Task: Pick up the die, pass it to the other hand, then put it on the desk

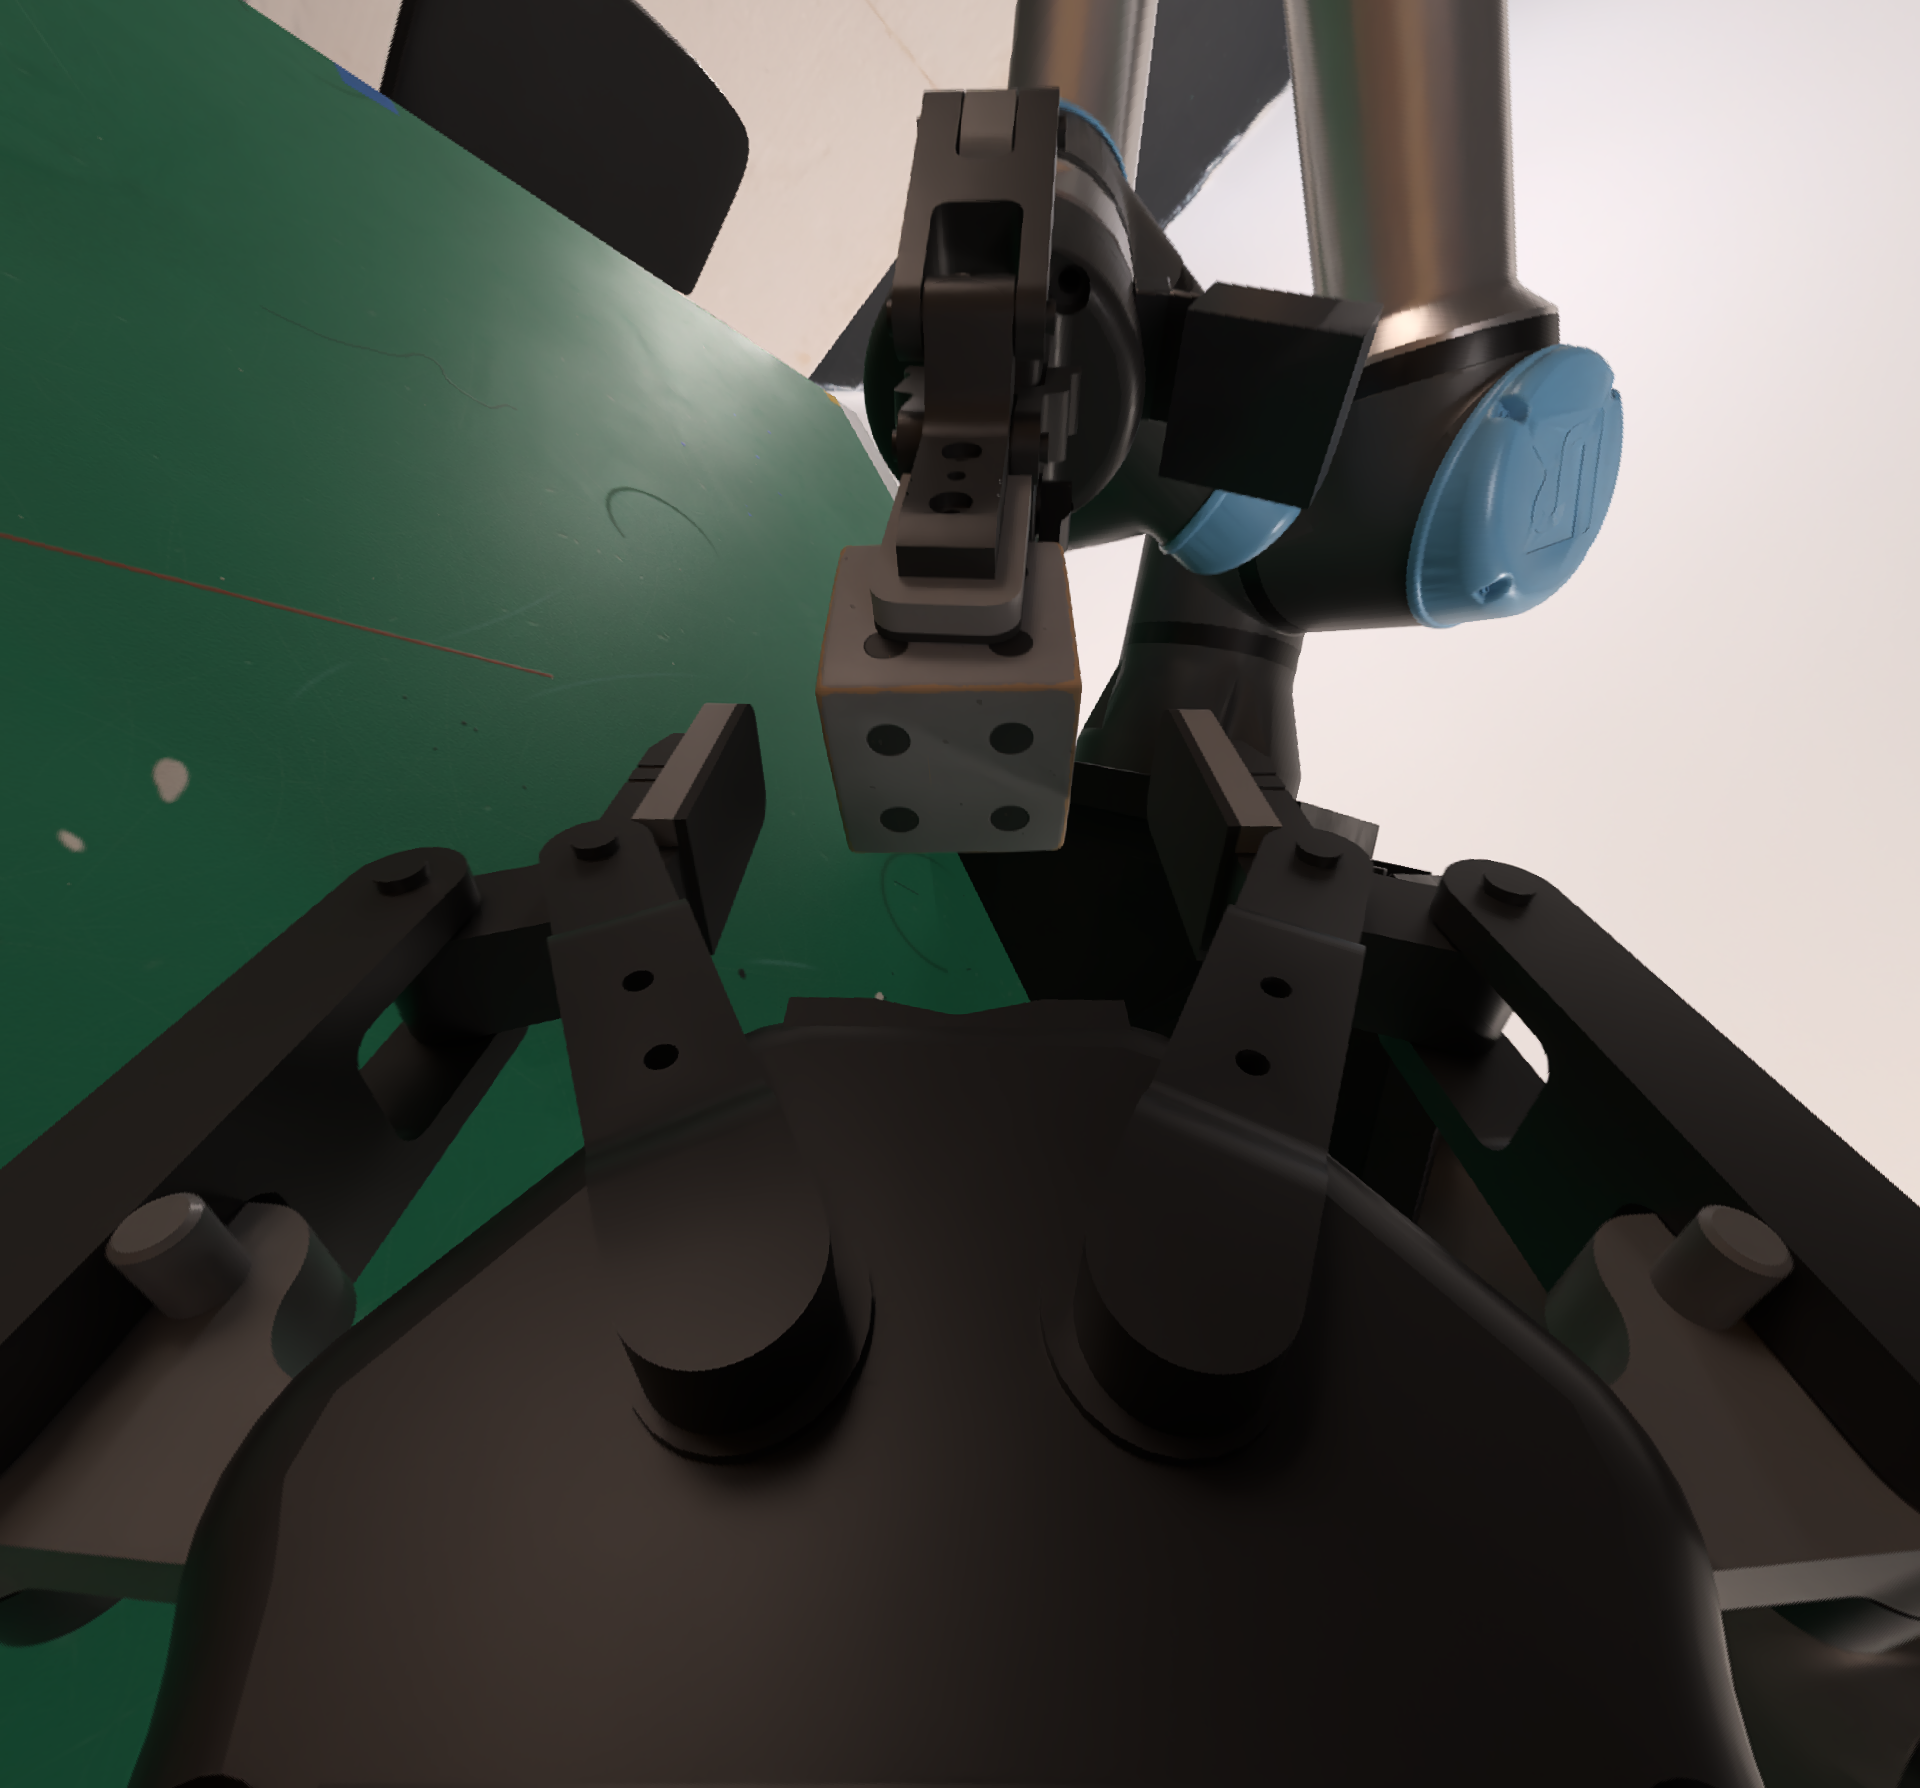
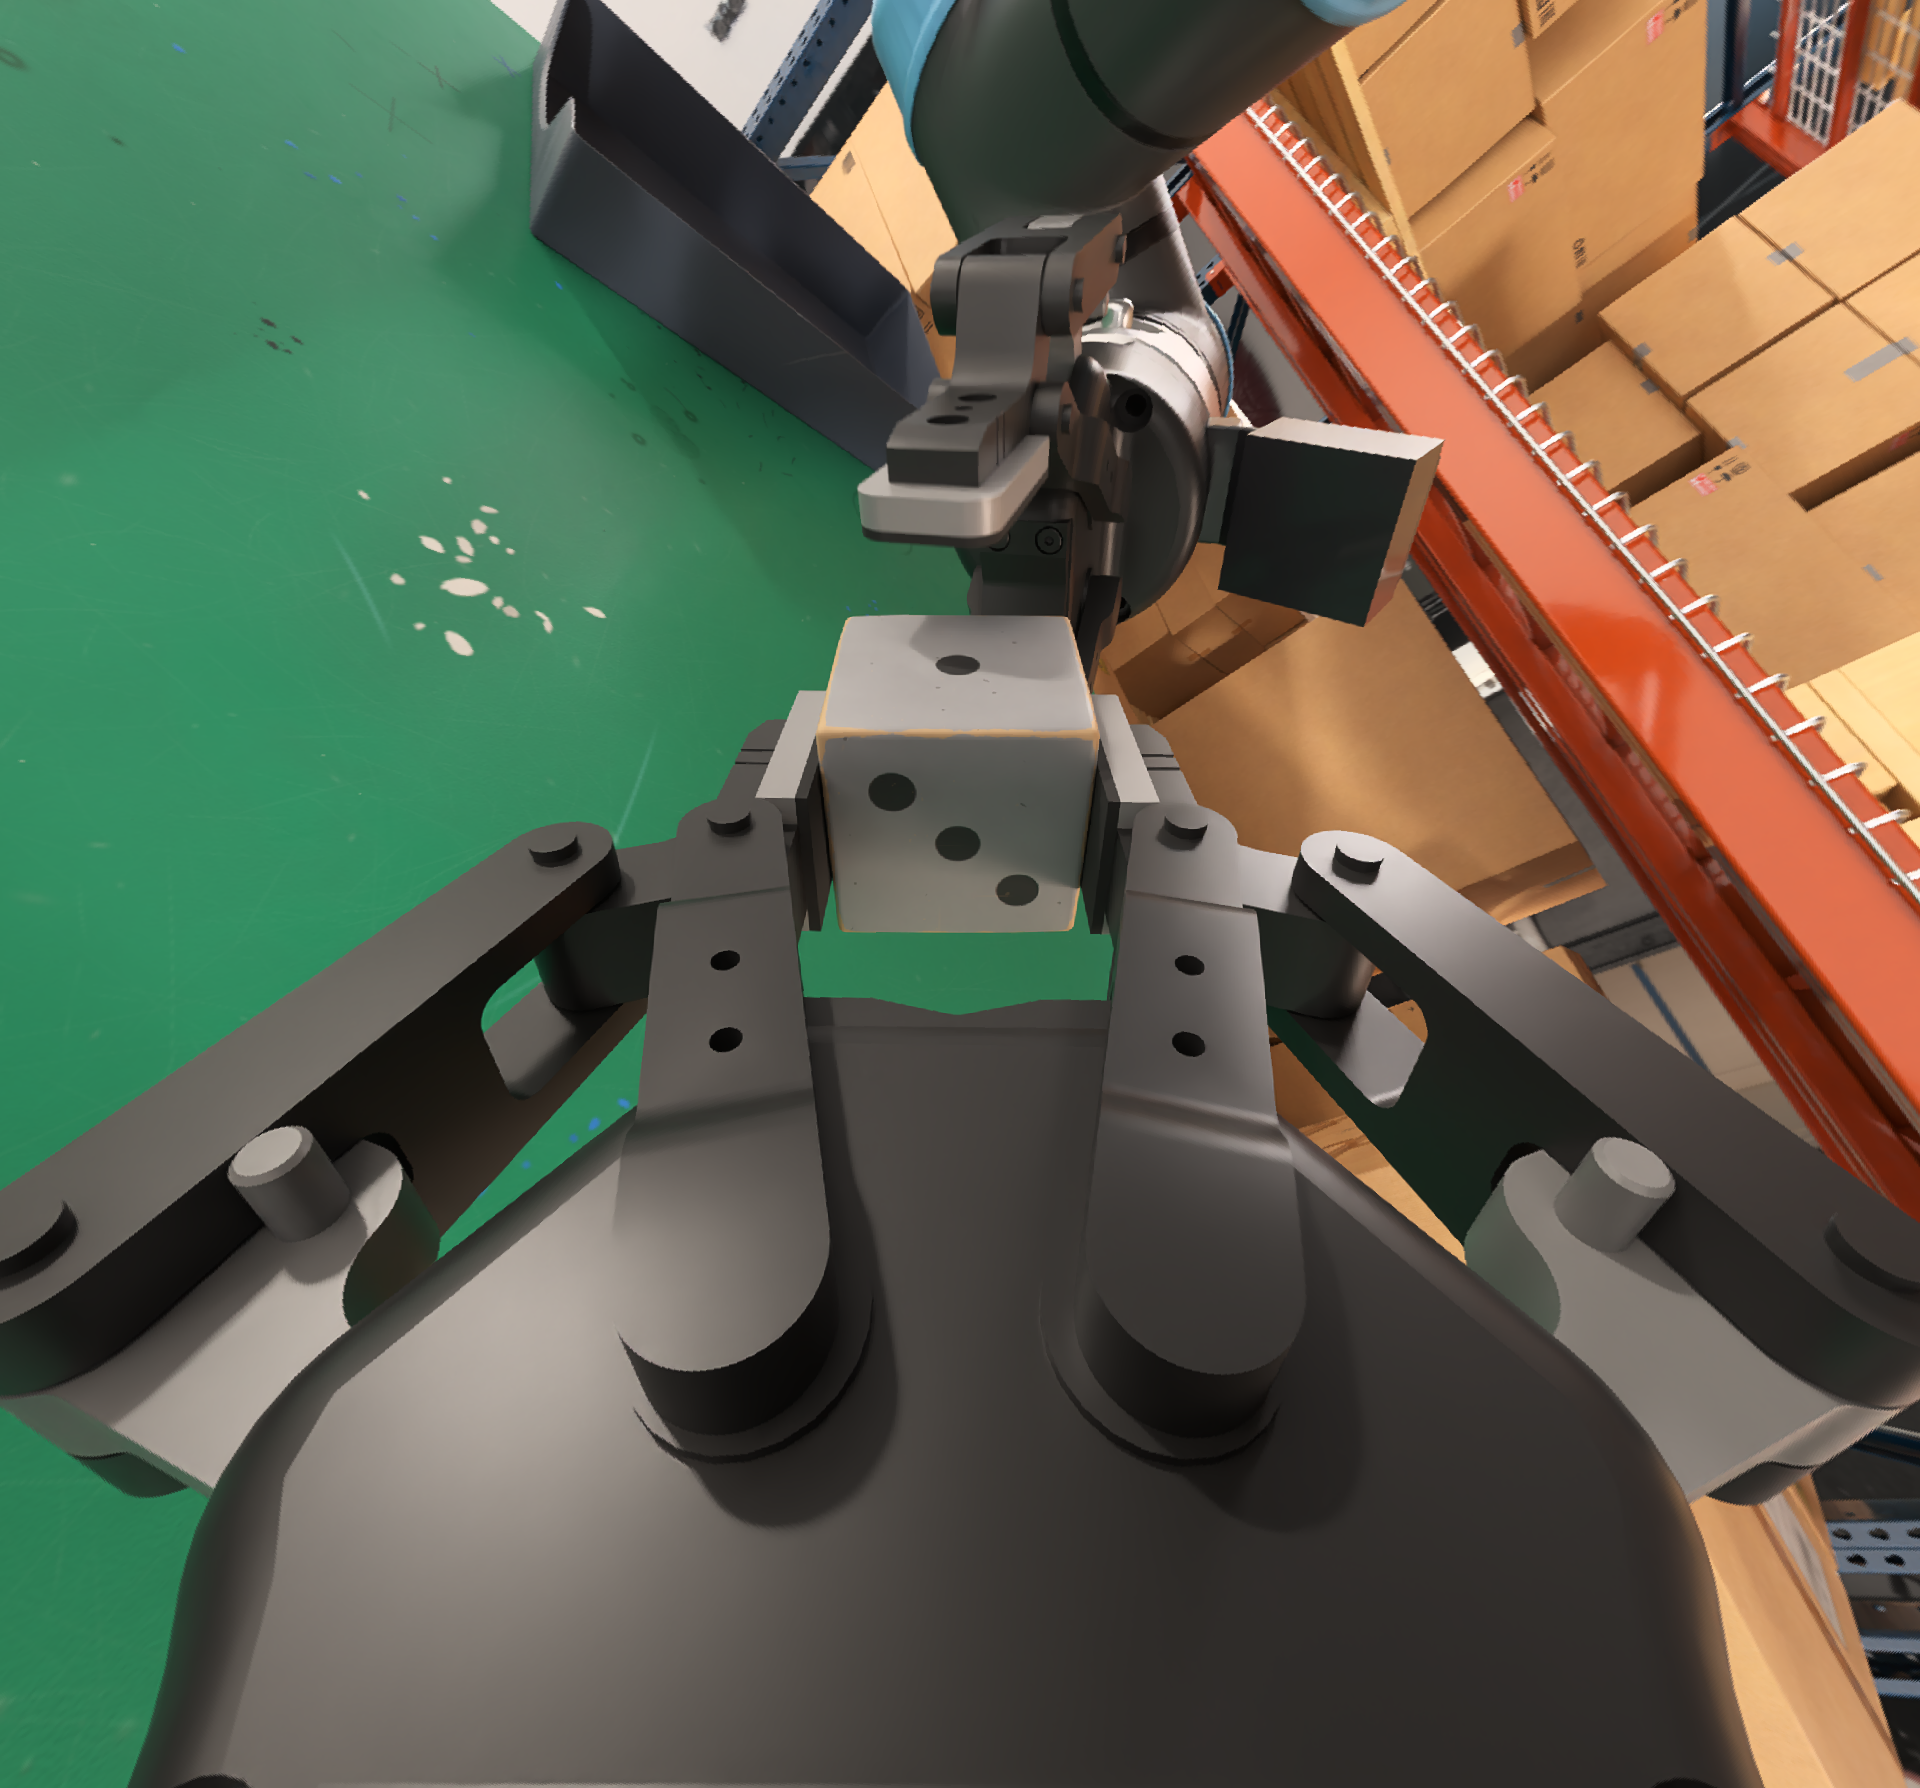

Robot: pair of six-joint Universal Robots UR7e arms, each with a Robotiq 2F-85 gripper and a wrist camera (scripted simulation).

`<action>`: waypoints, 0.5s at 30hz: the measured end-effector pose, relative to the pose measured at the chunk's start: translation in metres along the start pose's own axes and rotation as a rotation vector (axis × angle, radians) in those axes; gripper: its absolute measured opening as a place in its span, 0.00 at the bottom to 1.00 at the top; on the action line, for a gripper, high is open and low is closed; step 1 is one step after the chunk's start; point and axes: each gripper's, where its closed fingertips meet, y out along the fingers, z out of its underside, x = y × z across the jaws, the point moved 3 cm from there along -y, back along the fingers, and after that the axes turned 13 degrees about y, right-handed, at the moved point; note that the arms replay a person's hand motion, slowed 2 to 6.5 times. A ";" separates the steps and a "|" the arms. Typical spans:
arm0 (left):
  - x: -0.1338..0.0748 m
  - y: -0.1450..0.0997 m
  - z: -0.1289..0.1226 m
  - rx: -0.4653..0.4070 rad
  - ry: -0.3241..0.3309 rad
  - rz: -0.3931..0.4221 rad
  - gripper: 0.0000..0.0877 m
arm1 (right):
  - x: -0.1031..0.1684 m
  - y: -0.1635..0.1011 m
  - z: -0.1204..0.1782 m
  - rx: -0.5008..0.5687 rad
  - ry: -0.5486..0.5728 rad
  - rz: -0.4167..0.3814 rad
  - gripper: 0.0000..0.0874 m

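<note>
Above the green desk [image 2: 260, 751], the die [image 2: 956, 803] is held in mid-air, clear of the surface. The right gripper [image 2: 956, 808] has its two pads pressed against opposite side faces of the die; a three-pip face points toward its camera and a one-pip face sits on top. In the left wrist view the same die [image 1: 951, 762] shows a four-pip face, with the right gripper [image 1: 951, 616] clamped on it from above. The left gripper [image 1: 961, 782] stands wide apart, its fingers [image 1: 717, 793] either side of the die with clear gaps, gripping nothing. A dark bin [image 2: 707, 221] rests on the desk near its far edge. Cardboard boxes [image 2: 1558, 128] fill an orange rack [image 2: 1558, 595] beyond.
</note>
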 end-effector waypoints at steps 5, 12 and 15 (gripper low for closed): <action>-0.002 -0.001 0.003 0.031 0.008 0.003 0.83 | -0.005 -0.005 0.000 0.030 0.013 -0.021 0.44; -0.001 -0.004 0.007 0.073 0.028 -0.035 0.84 | -0.022 -0.020 0.006 0.132 0.027 -0.010 0.44; -0.001 -0.007 0.007 0.085 0.038 -0.060 0.84 | -0.035 -0.030 0.012 0.197 0.048 0.006 0.44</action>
